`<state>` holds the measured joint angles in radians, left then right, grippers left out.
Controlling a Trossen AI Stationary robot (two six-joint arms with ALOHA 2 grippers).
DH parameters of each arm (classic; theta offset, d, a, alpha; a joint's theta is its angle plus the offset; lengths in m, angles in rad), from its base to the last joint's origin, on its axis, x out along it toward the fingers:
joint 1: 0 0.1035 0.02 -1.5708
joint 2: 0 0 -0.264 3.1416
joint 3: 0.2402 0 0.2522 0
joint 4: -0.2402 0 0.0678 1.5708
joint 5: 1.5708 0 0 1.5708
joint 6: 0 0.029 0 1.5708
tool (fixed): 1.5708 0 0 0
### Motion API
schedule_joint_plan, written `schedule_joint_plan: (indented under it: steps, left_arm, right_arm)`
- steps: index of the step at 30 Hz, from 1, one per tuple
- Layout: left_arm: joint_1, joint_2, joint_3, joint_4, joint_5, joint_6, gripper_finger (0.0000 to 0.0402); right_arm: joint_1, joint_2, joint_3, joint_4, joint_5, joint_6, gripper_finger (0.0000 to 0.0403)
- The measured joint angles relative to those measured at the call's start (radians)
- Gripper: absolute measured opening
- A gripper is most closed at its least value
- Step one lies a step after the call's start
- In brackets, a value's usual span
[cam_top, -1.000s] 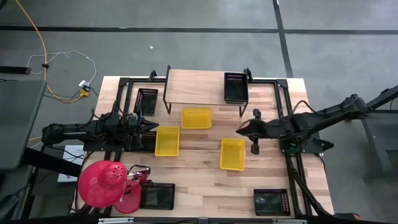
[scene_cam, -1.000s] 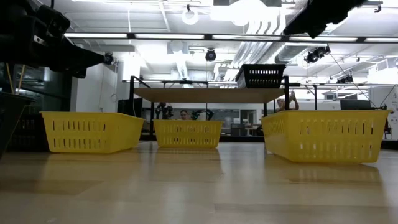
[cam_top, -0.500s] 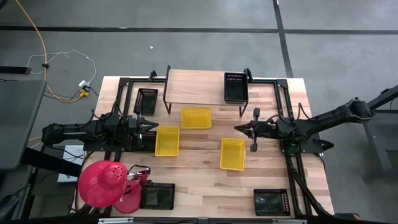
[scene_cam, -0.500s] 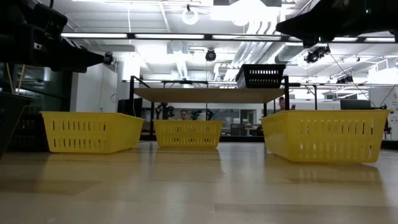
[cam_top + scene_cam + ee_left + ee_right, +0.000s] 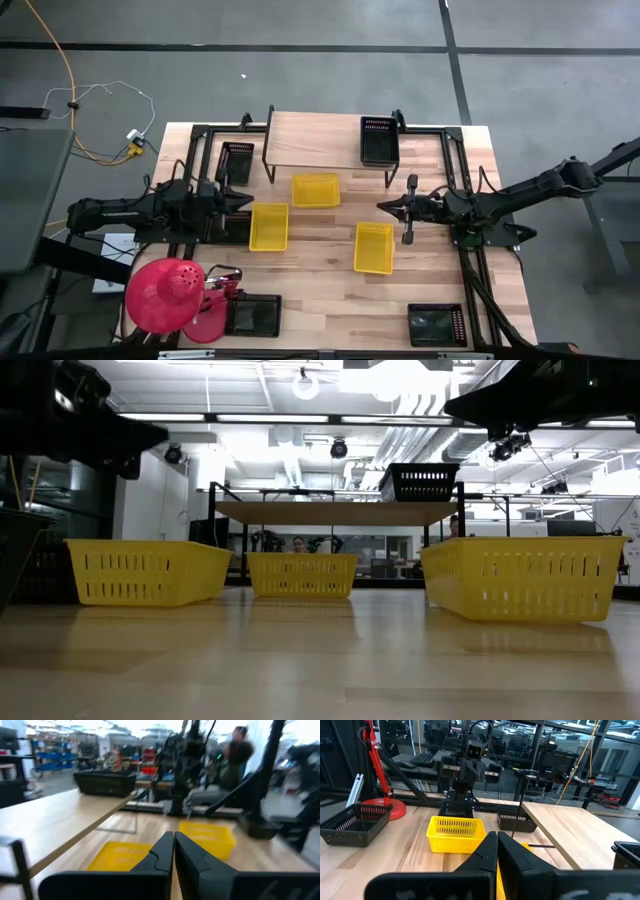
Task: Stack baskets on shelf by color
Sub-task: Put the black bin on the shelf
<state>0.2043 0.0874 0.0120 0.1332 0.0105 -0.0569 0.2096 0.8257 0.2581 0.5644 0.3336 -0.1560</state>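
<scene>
The shelf (image 5: 330, 138) runs its long axis across the table's far side; 1 black basket (image 5: 378, 139) sits lengthwise front-to-back on its right end. 3 yellow baskets lie in front of it. Left gripper (image 5: 247, 201) and right gripper (image 5: 384, 206), fingers pressed together and empty, point inward.

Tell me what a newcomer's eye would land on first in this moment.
Three bright yellow baskets lie scattered on the table in front of the shelf, whose top carries one black basket at its right end. The left hand and right hand hover shut on either side, holding nothing.
</scene>
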Motion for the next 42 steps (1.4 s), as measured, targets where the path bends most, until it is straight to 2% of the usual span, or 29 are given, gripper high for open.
schedule_joint_plan:
  steps: [4,7,12,17,20,23,29,31,34,42]
  left_arm:
    - [-0.033,0.028,0.0,0.06,0.006,-0.005,0.0024]
    - [-0.063,0.068,0.0,0.081,-0.046,-0.004,0.0048]
    - [-0.112,0.161,0.011,0.115,-0.126,-0.02,0.0109]
    - [-0.157,0.293,0.113,0.072,-0.149,-0.04,0.0178]
    - [-0.178,0.384,0.235,-0.063,-0.169,-0.038,0.0208]
    - [-0.187,0.479,0.389,-0.315,-0.222,-0.027,0.0223]
    - [-0.184,0.681,0.65,-0.848,-0.419,-0.006,0.0222]
    - [-0.182,0.737,0.672,-0.87,-0.477,-0.018,0.0222]
    - [-0.154,0.812,0.703,-0.906,-0.482,0.002,0.0221]
    - [0.015,1.032,0.71,-0.994,-0.465,-0.219,0.0221]
  right_arm:
    - [0.0,0.0,0.0,0.0,-0.001,0.001,0.0]
    - [0.0,0.0,0.0,0.0,-0.001,0.002,0.0]
    - [0.0,0.0,0.0,0.0,0.0,0.002,0.0]
    - [0.0,0.0,0.0,0.0,0.0,0.002,0.0]
    - [0.0,0.0,0.0,0.0,0.0,0.002,0.0]
    - [0.0,0.0,0.0,0.0,0.0,0.002,0.0]
    - [0.0,0.0,0.001,-0.001,0.0,0.002,0.0]
    - [0.0,0.0,0.001,-0.001,0.0,0.002,0.0]
    - [0.0,0.0,0.001,-0.002,0.0,0.005,0.0]
    - [0.0,0.0,0.002,-0.007,-0.002,0.025,0.0]
